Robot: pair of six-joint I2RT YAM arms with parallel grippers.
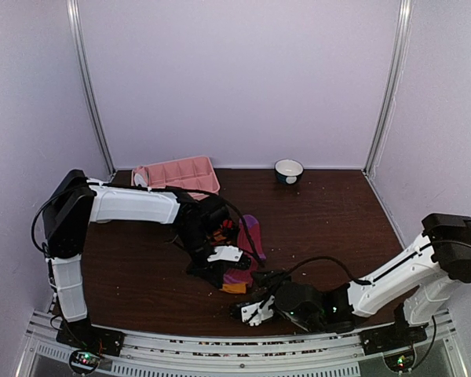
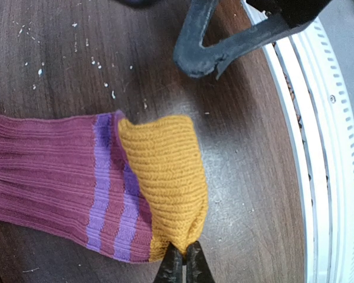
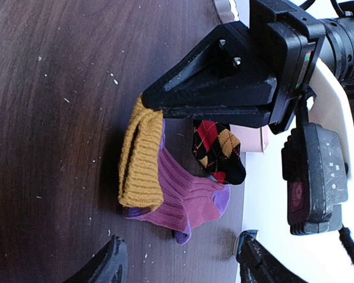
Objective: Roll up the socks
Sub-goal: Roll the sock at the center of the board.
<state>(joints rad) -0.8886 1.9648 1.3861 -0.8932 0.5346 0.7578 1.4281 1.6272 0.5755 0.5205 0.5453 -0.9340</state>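
The left gripper (image 2: 183, 260) has its two fingers pressed together on the edge of the mustard cuff (image 2: 165, 177) of the magenta sock (image 2: 41, 165), with the knit pinched between the tips. In the right wrist view the cuff stands up on its edge under those fingers, while the rest of the sock lies flat on the dark table (image 2: 59, 65). Two purple stripes cross the sock just beside the cuff, and its purple toe points away from the gripper.

The right gripper (image 3: 180, 259) hangs low just off the cuff end of the magenta sock. Its fingers are spread apart with nothing between them and do not touch the fabric. One of its dark fingers (image 2: 224, 41) shows in the left wrist view, near the cuff but clear of it.

A black argyle sock (image 3: 218, 147) with red and yellow diamonds lies against the left side of the magenta sock, partly hidden under the left gripper's body.

From above, the pink tray (image 1: 177, 174) sits beyond the magenta sock by the back wall, well apart from it. A small bowl (image 1: 289, 170) stands beyond the sock to the right.
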